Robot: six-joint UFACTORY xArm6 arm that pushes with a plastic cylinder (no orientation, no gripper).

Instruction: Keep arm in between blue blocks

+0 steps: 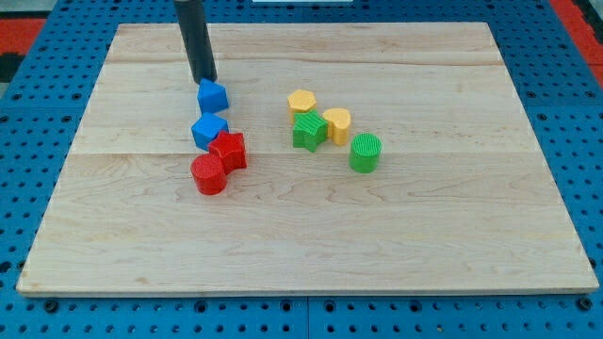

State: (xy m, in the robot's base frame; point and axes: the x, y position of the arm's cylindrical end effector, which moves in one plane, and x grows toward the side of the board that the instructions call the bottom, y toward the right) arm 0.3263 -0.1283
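The arm carries no hand, just a dark rod, so nothing spreads or pinches. My tip (204, 79) sits toward the tabletop's (471, 235) far-left corner area, touching or just beside the far edge of the upper blue block (213, 95). The lower blue block (209, 130) lies just nearer, a small gap betw. the two; the tip is beyond both, not betw. them. Red cylinder (208, 174) and red star-ish block (229, 151) touch, w/ the star against the lower blue. Right of centre: yellow hexagon (301, 101), green star (308, 131), yellow block (337, 122), green cylinder (366, 152).
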